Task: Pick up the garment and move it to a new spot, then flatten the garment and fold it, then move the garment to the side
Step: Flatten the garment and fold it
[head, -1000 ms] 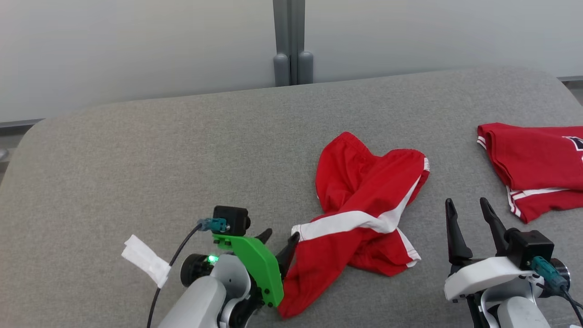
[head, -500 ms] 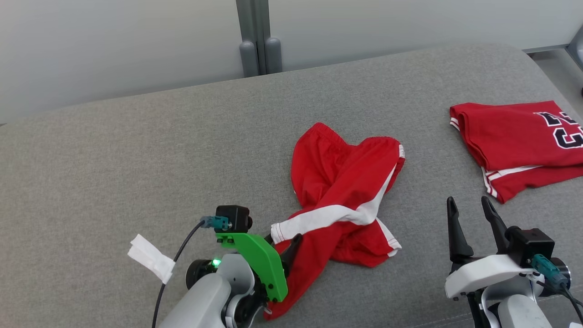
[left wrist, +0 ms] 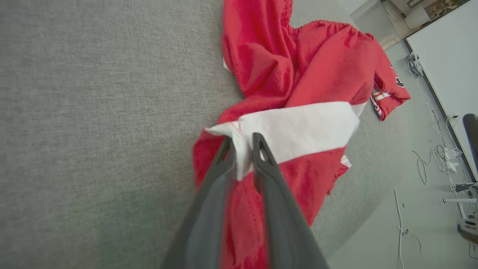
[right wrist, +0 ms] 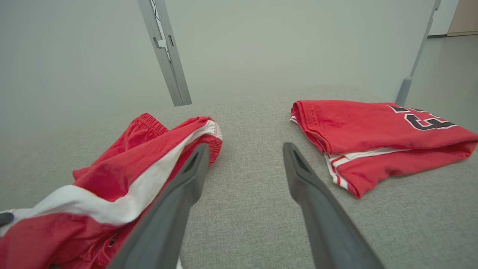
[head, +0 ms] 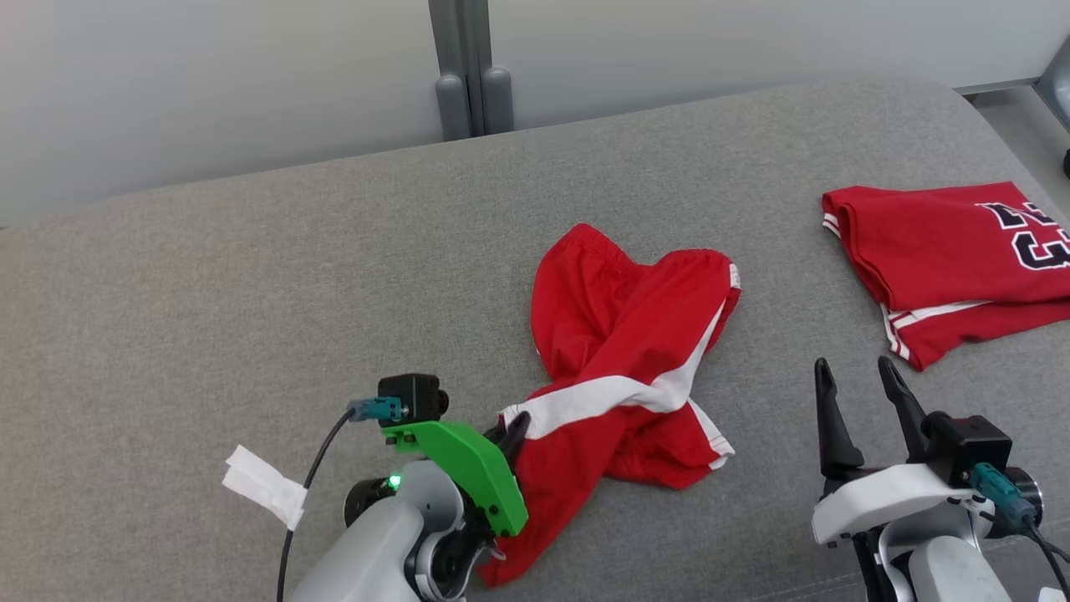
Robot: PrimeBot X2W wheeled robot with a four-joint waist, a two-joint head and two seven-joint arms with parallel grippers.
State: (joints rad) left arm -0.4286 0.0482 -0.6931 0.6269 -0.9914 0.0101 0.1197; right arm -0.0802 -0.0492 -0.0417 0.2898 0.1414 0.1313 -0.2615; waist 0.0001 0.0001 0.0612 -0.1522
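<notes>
The red shorts (head: 627, 359) lie crumpled and twisted near the middle of the grey padded surface (head: 251, 293), well apart from the folded red jersey (head: 945, 251) at the right. I judge them light, limp and a little slick. They will likely sag and untwist when lifted, so one pinch gives me a dangling bundle, not a flat sheet. The hemmed white stripe (left wrist: 298, 123) looks the firmest place to hold, at its corner. My left gripper (left wrist: 242, 144) is pinched on just that corner, with a fold of white cloth squeezed between the two fingers and red cloth bunched beneath them. My right gripper (right wrist: 245, 146) stands spread wide, holding nothing, above bare surface between shorts and jersey.
</notes>
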